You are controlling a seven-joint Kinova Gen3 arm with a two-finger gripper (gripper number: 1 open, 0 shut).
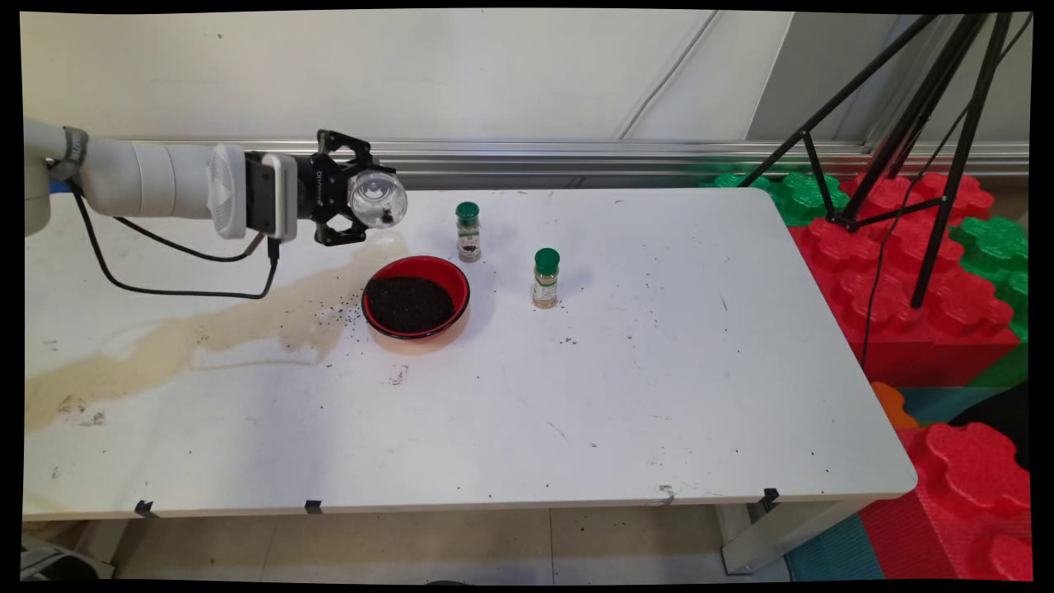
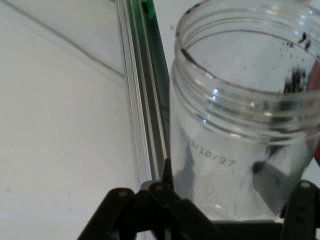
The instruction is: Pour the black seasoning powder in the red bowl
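Jaws (image 1: 372, 200) are closed on a clear jar (image 1: 378, 198), gripping it by its sides and holding it roughly upright in the air above the left rear part of the worktop (image 1: 626, 412), its open threaded mouth facing up. Seen from the hand, the jar (image 2: 245, 130) is nearly empty, with only a few dark specks and smears clinging to its inner wall and a printed date on its side; one black finger (image 2: 300, 205) shows at its right and the linkage at its lower left. Nearest the camera, the front half of the worktop carries only scattered dark specks. A tan stain (image 1: 206, 329) runs from the left edge up toward the middle, sprinkled with dark grains near its upper end. Just right of that stain sits a red bowl (image 1: 416, 296) filled with dark grains, below and slightly right of the jar. Right of the bowl, a little apart, a small spice bottle (image 1: 545, 278) with a green cap stands upright. Farther back, just behind the bowl's right side, a second green-capped bottle (image 1: 468, 232) also stands upright. Beyond the worktop's right end lie red and green foam blocks (image 1: 914, 272) with a black tripod (image 1: 930, 123) standing on them.
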